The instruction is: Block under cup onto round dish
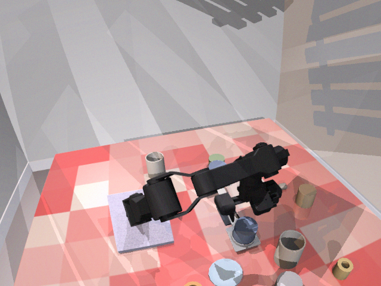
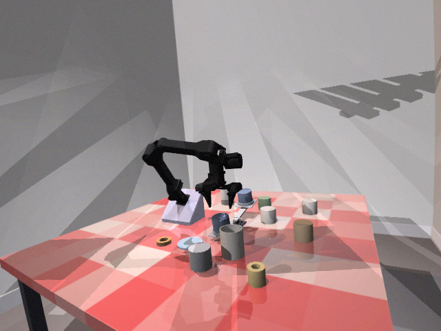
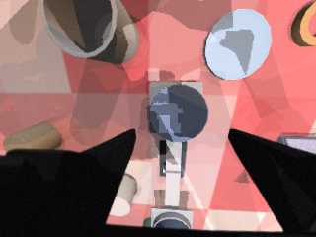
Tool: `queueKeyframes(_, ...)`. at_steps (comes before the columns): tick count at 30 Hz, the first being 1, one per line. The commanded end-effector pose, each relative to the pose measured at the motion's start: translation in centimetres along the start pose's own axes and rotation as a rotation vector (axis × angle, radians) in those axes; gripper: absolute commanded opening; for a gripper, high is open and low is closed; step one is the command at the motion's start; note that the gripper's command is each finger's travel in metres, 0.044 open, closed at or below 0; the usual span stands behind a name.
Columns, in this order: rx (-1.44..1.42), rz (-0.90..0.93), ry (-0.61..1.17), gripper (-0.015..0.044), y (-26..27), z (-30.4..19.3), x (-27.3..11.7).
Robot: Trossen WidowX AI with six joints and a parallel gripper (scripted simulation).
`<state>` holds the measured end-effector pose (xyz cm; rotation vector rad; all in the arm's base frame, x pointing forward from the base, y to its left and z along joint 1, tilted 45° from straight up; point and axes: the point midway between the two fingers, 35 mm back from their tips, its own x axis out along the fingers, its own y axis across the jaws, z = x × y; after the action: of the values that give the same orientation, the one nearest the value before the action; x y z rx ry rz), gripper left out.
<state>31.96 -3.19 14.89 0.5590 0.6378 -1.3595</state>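
The gripper (image 2: 219, 207) (image 3: 181, 133) hung released above the low cup (image 1: 244, 230) (image 2: 220, 223) (image 3: 179, 113), which sat on the balance (image 1: 243, 248) (image 2: 239, 215) (image 3: 172, 190) near the dish (image 1: 225, 271) (image 2: 185, 243) (image 3: 238, 44) and likely hid the block, so centring, a straight descent and a gentle squeeze seemed best.
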Motion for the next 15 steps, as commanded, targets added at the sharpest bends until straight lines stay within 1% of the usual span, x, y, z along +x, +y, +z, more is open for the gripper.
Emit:
queueKeyframes(1, 0.023, -0.012, 0.008, 0.0440, 0.1, 0.2, 0.3)
queueKeyframes(3, 0.023, -0.012, 0.008, 0.0440, 0.1, 0.2, 0.4)
queueKeyframes(6, 0.024, -0.012, 0.007, 0.0440, 0.0, 0.2, 1.6)
queueKeyframes(15, 0.024, -0.012, 0.008, 0.0440, 0.1, 0.1, 2.5)
